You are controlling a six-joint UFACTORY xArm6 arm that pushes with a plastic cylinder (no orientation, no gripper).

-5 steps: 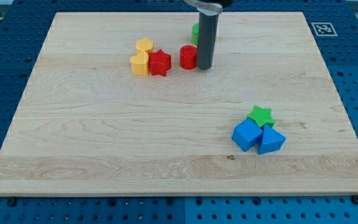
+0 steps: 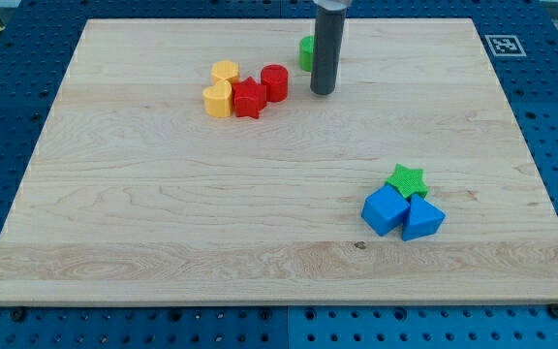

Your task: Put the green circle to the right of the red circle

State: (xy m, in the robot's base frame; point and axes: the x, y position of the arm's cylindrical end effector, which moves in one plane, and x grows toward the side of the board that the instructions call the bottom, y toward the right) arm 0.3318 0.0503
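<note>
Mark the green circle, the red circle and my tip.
green circle (image 2: 304,52): camera view, its visible left edge beside the rod.
red circle (image 2: 274,81): camera view, its top face.
my tip (image 2: 323,92): camera view, the rod's very end.

rod: straight, round, dark grey, matte | top: wider light grey collar at the frame's 12 o'clock edge, cut off there | my tip (image 2: 323,93): flat, blunt, same width as rod | markings, cables, screws: none visible
</note>
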